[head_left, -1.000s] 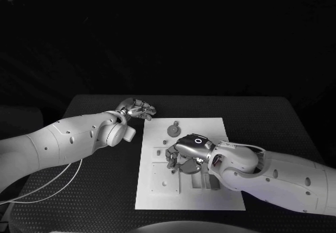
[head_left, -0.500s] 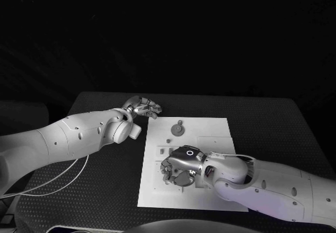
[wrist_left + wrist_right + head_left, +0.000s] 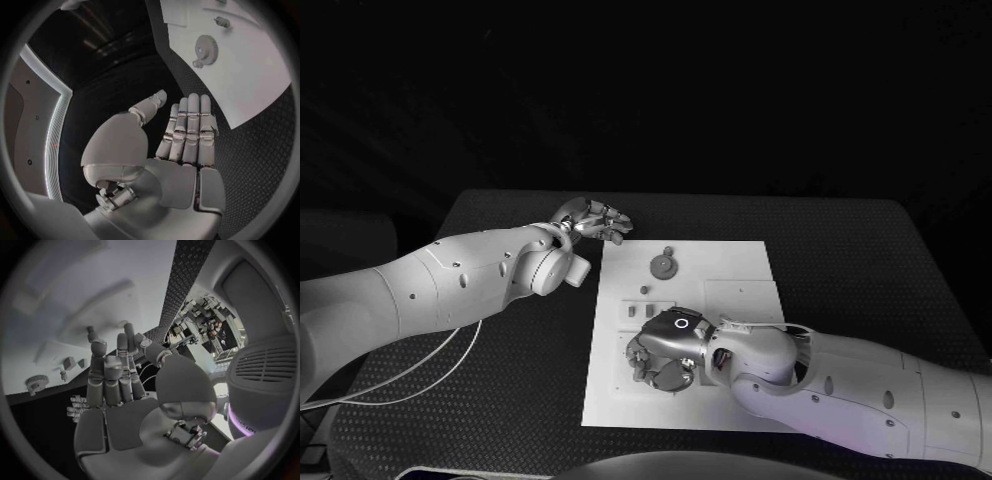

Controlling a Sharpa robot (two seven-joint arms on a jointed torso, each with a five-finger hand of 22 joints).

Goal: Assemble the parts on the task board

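We read the assembly as barely begun. On the flat white rectangular task board (image 3: 733,262), a small round toothed gear part (image 3: 664,265) lies loose toward twelve o'clock, with a little knob touching its rim, and a few small dark pieces (image 3: 640,309) sit near the board's middle, at about eleven o'clock from our right hand; whether any of these is already seated, we cannot tell.

Our silver right hand (image 3: 665,357) is low over the board's near-left part, around seven o'clock, fingers curled downward. The right wrist view shows those fingers (image 3: 110,371) bent, one curled in more than the others, above the white surface, and whether they pinch anything we cannot tell.

Our silver left hand (image 3: 593,221) hovers just off the board's far-left corner, over the black table (image 3: 848,240), holding nothing, fingers straight and together.

Most placing appears left to do.
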